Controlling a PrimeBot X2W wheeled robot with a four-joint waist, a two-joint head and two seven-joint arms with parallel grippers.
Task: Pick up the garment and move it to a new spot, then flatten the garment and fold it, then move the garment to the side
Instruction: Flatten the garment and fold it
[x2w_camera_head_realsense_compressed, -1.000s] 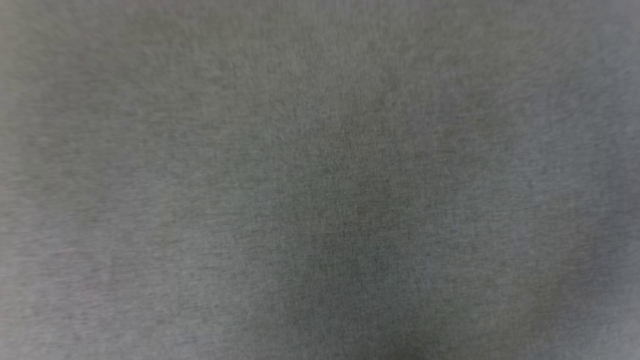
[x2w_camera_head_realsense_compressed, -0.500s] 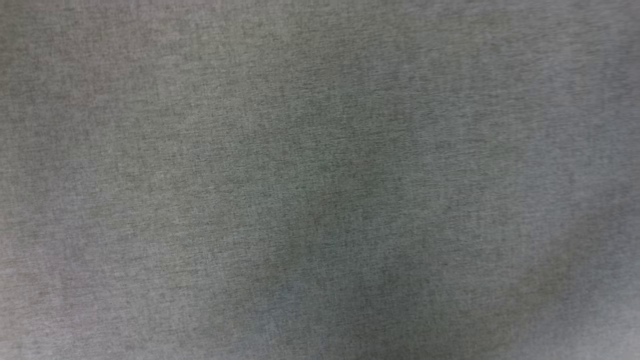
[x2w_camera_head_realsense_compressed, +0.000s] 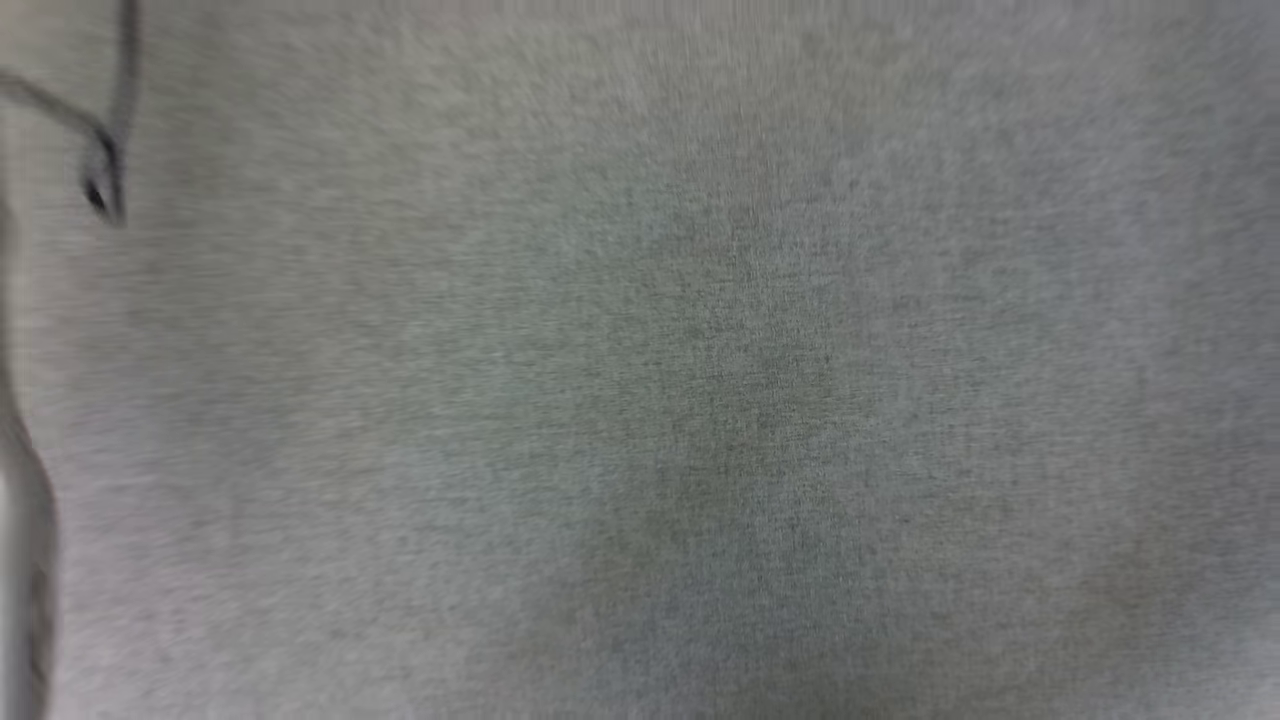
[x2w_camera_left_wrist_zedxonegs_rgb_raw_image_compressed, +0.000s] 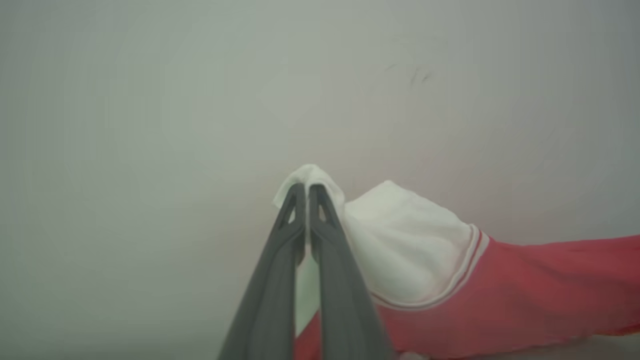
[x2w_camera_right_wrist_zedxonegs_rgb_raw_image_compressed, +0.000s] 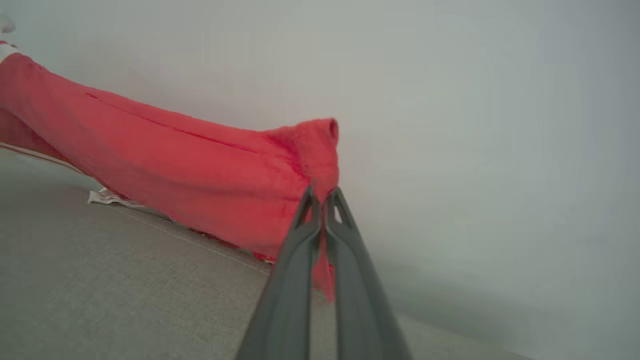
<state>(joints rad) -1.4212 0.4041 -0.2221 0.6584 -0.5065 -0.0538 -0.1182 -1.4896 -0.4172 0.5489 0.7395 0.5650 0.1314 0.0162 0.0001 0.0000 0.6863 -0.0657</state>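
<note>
**Item 1, garment** (x2w_camera_left_wrist_zedxonegs_rgb_raw_image_compressed: 500, 295): red knit shirt, soft and slightly fuzzy. A red-white striped seam (x2w_camera_left_wrist_zedxonegs_rgb_raw_image_compressed: 467, 260) joins its white sleeve (x2w_camera_left_wrist_zedxonegs_rgb_raw_image_compressed: 405, 240) to the body. It hangs stretched between the 2 grippers. Its lower edge trails on or just above the cover; I cannot tell which. Seen along the left arm, the red body runs off toward 3 o'clock. Seen along the right arm, it runs toward 10 o'clock.

**Item 2, left gripper** (x2w_camera_left_wrist_zedxonegs_rgb_raw_image_compressed: 306, 189): 2 long, dark, matte fingers pinched tight on a bunched tip of the sleeve. The cloth peaks above them at 12 o'clock.

**Item 3, right gripper** (x2w_camera_right_wrist_zedxonegs_rgb_raw_image_compressed: 323, 192): fingers closed on a red corner (x2w_camera_right_wrist_zedxonegs_rgb_raw_image_compressed: 320, 140), likely the hem. A flap dangles between them toward 6 o'clock.

**Item 4, cover** (x2w_camera_head_realsense_compressed: 700, 400): grey woven cloth, fine-grained and flat, blurred in the head view.

**Item 5, dark thin loop** (x2w_camera_head_realsense_compressed: 100, 170): at 10 o'clock in the head view, too blurred to name.

**Purpose, as I judge it:** gripping 2 opposite ends holds the shirt taut and open for carrying, so it can be laid down wide, ready for flattening.
</note>
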